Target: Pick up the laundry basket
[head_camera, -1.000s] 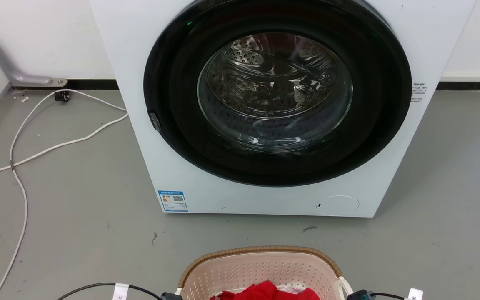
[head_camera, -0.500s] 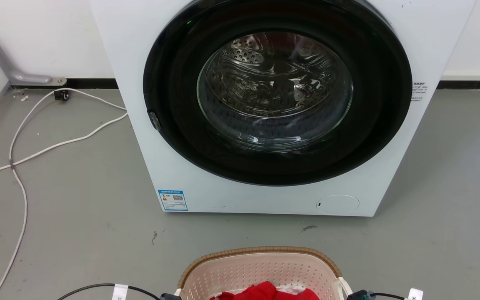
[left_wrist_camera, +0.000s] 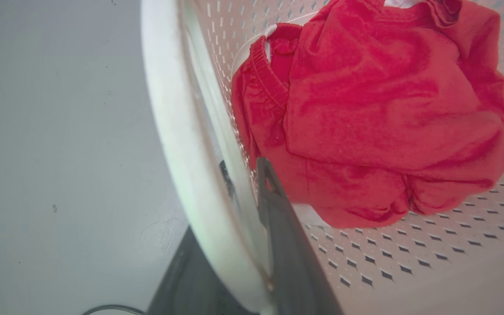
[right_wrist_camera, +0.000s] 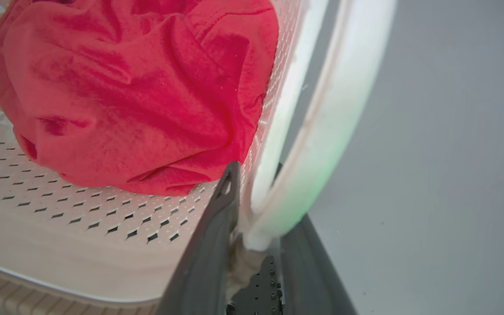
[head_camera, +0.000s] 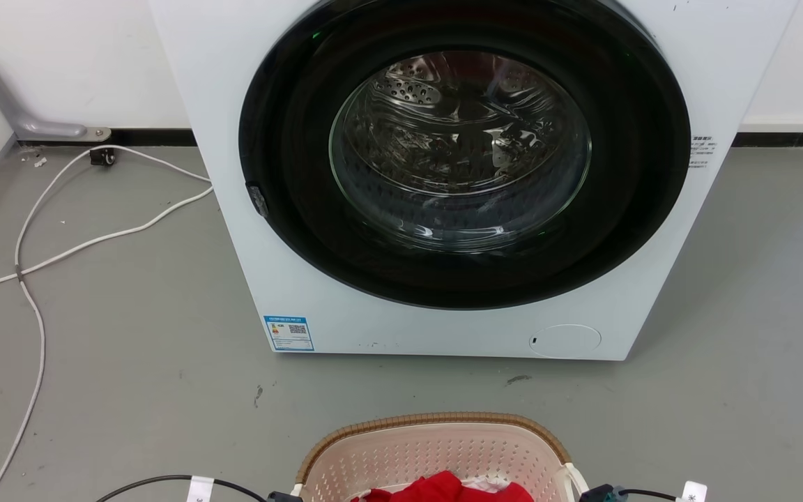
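The laundry basket (head_camera: 436,446) stands at the bottom edge of the head view, pale pink with a brown woven rim, and a red garment (head_camera: 447,487) lies inside it. In the left wrist view my left gripper (left_wrist_camera: 243,175) is shut on the basket's white side handle (left_wrist_camera: 177,131), with one dark finger (left_wrist_camera: 278,227) inside the perforated wall. My right gripper (right_wrist_camera: 256,175) is likewise shut on the other white handle (right_wrist_camera: 344,109), one finger (right_wrist_camera: 217,227) inside the wall and one outside. The red garment (left_wrist_camera: 387,109) (right_wrist_camera: 125,87) bunches against both walls.
A white front-loading washer (head_camera: 457,174) with its round dark door shut stands right ahead of the basket. White cables (head_camera: 32,293) trail over the grey floor at the left. Black cables with white tags (head_camera: 199,484) lie beside the basket.
The washer has slid a few pixels up the head view while the basket keeps its place at the bottom edge. Both grippers' holds look unchanged.
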You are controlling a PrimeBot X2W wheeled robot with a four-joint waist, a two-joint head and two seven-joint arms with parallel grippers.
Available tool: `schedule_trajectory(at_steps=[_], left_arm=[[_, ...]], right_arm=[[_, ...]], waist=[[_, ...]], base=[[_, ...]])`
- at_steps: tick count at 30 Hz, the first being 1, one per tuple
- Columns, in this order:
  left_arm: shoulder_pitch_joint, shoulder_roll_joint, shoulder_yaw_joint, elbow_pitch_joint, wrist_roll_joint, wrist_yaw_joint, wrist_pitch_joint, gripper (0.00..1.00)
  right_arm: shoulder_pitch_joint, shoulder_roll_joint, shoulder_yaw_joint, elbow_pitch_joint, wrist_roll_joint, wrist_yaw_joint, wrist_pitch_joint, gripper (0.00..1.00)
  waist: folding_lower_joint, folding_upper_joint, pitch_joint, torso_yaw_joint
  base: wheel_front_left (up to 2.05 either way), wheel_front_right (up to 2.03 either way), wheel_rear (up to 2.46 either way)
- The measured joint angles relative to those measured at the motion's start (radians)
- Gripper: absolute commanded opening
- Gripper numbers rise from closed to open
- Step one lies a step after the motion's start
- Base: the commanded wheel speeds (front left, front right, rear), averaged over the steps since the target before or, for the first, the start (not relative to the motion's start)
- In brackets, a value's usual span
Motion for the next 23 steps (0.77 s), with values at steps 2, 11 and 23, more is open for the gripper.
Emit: schedule_trajectory(at_steps=[2,11,23], left_arm=[[0.000,0.000,-0.004,0.000,-0.004,0.000,0.000,0.00],[-0.001,0.002,-0.018,0.001,-0.015,0.000,-0.004,0.00],[-0.001,0.004,-0.034,0.001,-0.031,0.000,-0.006,0.00]], right_arm=[[-0.001,0.000,0.004,0.001,0.006,0.000,0.000,0.00],[-0.003,0.000,0.024,0.003,0.024,0.000,-0.003,0.00],[-0.004,-0.002,0.048,0.006,0.044,0.000,-0.004,0.00]], waist=[[0.0000,0.0000,0.001,0.001],[0.0000,0.0001,0.002,0.002],[0.0000,0.0001,0.001,0.005]], base=[[0.00,0.00,0.00],[0.00,0.00,0.00],[0.00,0.00,0.00]])
